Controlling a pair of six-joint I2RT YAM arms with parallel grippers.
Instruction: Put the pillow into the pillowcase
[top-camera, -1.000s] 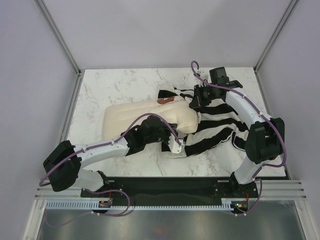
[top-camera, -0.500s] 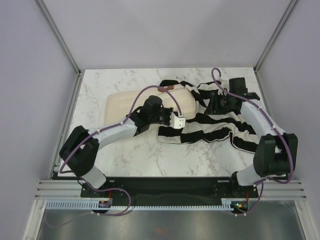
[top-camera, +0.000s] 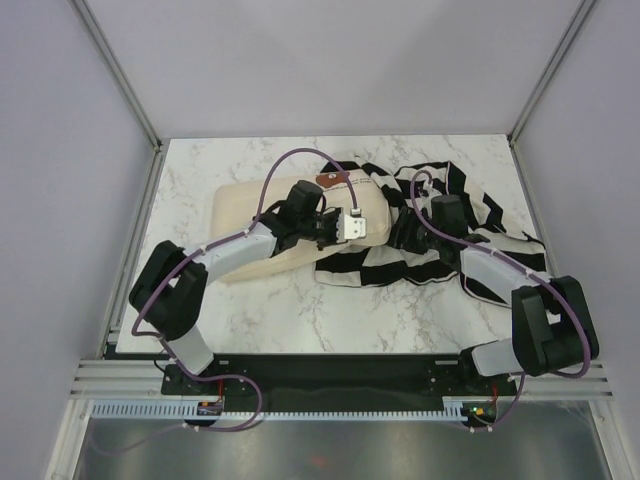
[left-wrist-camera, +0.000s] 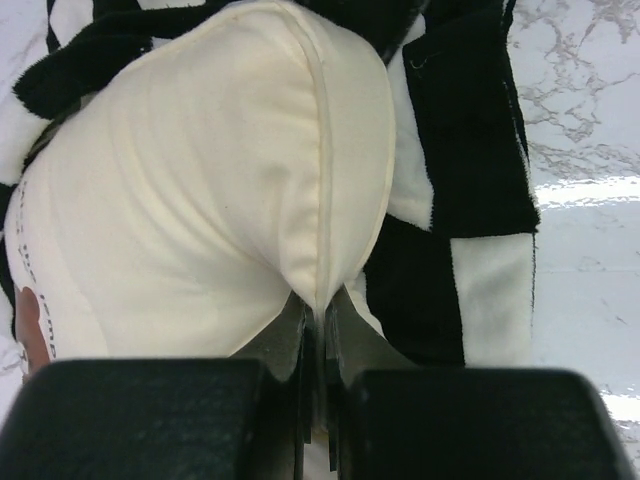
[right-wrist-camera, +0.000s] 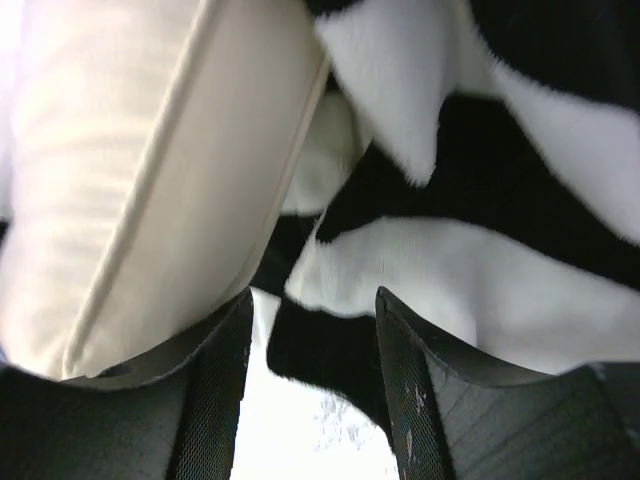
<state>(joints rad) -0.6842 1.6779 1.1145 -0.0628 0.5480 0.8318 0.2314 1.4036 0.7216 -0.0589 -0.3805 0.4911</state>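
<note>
The cream pillow (top-camera: 250, 215) lies left of centre, its brown patch (top-camera: 330, 181) at the far edge. Its right end rests against the black and white striped pillowcase (top-camera: 450, 255), which is bunched up to the right. My left gripper (top-camera: 350, 226) is shut on the pillow's corner seam (left-wrist-camera: 318, 285), with striped fabric (left-wrist-camera: 470, 150) just beyond it. My right gripper (top-camera: 407, 236) is low at the pillowcase's left edge and open. In the right wrist view a black fold of the pillowcase (right-wrist-camera: 330, 350) hangs between the fingers of the right gripper (right-wrist-camera: 312, 335), and the pillow (right-wrist-camera: 150, 180) is to the left.
White marble tabletop (top-camera: 300, 310) with grey walls and metal frame posts (top-camera: 140, 230) at both sides. Purple cables loop above both arms (top-camera: 290, 160). The arm bases sit on a black rail (top-camera: 330, 375) at the near edge.
The left gripper dragged the pillow's corner away from the near edge towards the pillowcase. The right gripper opened, let go of the striped fabric, and dropped down and towards the near edge.
</note>
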